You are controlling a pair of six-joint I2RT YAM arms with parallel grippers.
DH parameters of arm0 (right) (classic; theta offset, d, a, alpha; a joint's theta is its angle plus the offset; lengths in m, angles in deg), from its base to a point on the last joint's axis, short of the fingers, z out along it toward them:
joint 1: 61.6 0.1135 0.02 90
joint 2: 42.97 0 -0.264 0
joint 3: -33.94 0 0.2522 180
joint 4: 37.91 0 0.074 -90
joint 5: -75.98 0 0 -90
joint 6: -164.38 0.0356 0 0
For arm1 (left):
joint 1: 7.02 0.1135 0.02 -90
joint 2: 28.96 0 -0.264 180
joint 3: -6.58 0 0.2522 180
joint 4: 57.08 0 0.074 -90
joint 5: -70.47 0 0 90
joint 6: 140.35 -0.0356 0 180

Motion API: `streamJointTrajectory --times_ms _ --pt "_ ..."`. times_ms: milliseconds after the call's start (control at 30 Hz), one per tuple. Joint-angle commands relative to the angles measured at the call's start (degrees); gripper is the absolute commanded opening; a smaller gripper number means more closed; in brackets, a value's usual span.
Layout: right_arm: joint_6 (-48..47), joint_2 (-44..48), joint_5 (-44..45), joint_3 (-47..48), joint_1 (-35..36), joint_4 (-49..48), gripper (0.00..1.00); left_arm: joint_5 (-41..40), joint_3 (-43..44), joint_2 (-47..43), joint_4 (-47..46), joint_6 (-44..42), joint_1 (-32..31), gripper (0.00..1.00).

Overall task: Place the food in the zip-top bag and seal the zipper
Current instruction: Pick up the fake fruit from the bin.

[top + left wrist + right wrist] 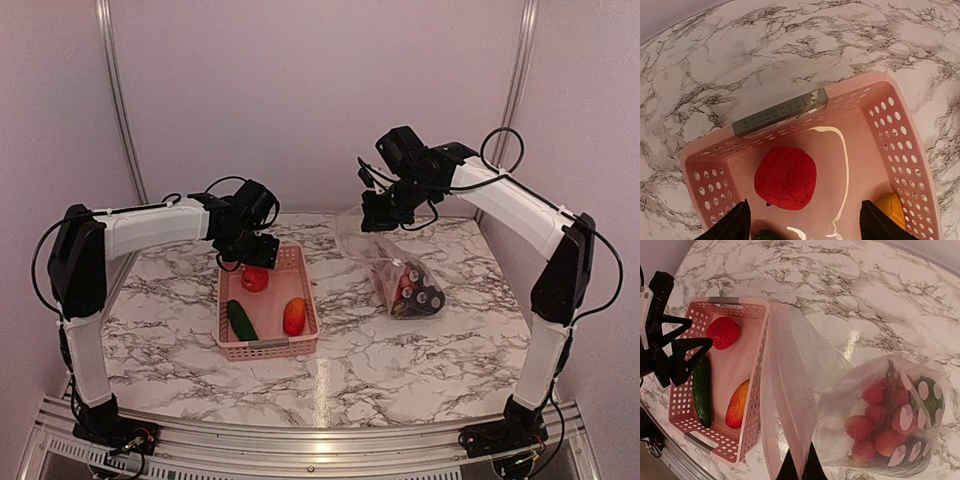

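Marble tabletop (350,350): over the pink basket (890,130) the left gripper (804,212) hangs spread, red tomato (785,177) below and ahead of its fingertips, untouched. The right gripper (800,462) pinches the zip-top bag (805,360) at its mouth; food (880,425) lies inside, beyond it.

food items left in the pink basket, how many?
3 in the basket: a red tomato at its far end, a cucumber along its left side, an orange-red fruit on its right. Nothing looks hidden.
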State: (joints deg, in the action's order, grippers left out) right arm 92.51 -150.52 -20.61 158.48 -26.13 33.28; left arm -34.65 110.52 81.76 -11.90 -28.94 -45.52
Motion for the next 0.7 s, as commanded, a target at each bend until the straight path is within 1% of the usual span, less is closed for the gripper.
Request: streamJointTrajectory --times_ms 0,167,433,667 --pt "-0.5 2.0 -0.6 0.2 0.2 -0.7 0.0 -1.1 5.3 3.9 7.0 -5.3 0.9 0.77" --pt "-0.2 2.1 -0.7 0.5 0.2 -0.6 0.0 -3.5 8.1 7.2 10.0 -5.9 1.2 0.76" --pt "-0.3 2.3 -0.4 0.4 0.1 -0.4 0.0 -2.9 9.7 11.4 10.2 -7.4 1.5 0.75" --pt "0.2 2.2 -0.9 0.1 0.2 -1.4 0.0 -3.5 10.4 14.6 9.5 -7.4 1.5 0.77"
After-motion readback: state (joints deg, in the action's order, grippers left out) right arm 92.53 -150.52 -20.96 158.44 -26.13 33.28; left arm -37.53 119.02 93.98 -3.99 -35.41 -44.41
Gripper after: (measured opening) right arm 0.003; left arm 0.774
